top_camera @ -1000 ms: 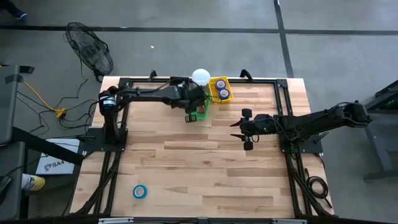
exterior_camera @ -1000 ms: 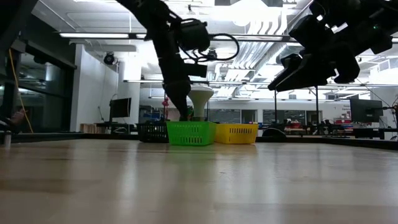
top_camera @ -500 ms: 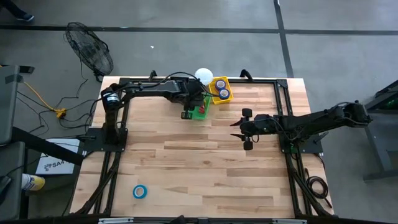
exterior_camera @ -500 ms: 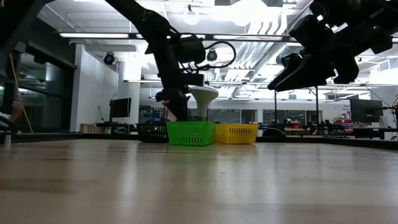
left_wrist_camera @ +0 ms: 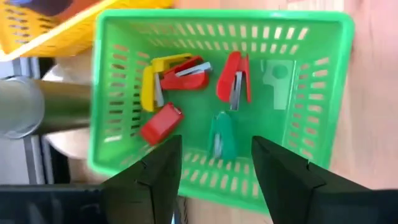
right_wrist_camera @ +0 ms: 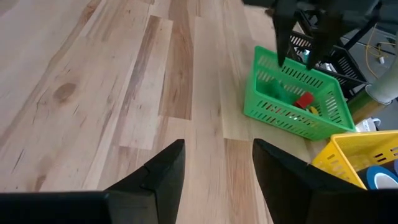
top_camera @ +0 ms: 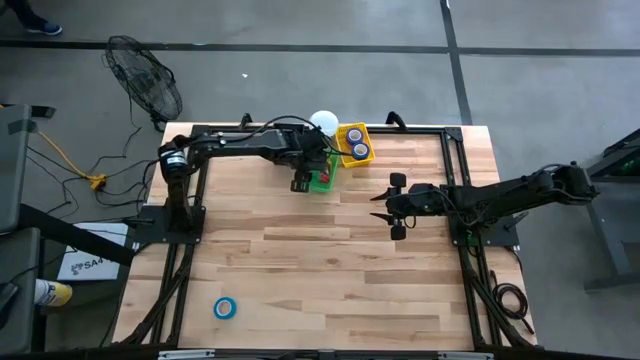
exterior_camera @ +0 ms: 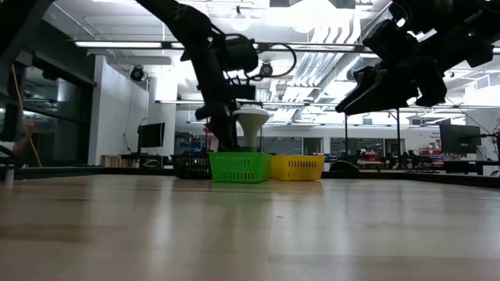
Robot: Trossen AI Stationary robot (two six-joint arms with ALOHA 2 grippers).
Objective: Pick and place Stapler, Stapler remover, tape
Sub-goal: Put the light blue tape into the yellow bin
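Observation:
My left gripper [top_camera: 302,181] hangs open and empty above the green basket [left_wrist_camera: 311,93], which stands on the table at the far middle. In the basket lie several staple removers: red [left_wrist_camera: 233,78], yellow [left_wrist_camera: 148,84] and green [left_wrist_camera: 222,135]. The green one lies straight beyond my fingers. A yellow basket [top_camera: 353,132] beside it holds blue tape rolls [top_camera: 357,148]. Another blue tape roll [top_camera: 225,308] lies flat on the table near the front left. My right gripper [top_camera: 384,209] is open and empty, above the table's right middle. No stapler shows.
A white round-topped jar [top_camera: 322,122] stands behind the baskets at the far edge. A black basket [exterior_camera: 191,165] stands left of the green one. Black frame rails run along the table's edges [top_camera: 190,250]. Bare wood lies between the baskets and the near edge.
My left gripper has opened wider above the green basket and has hardly shifted. The basket has stayed where it was.

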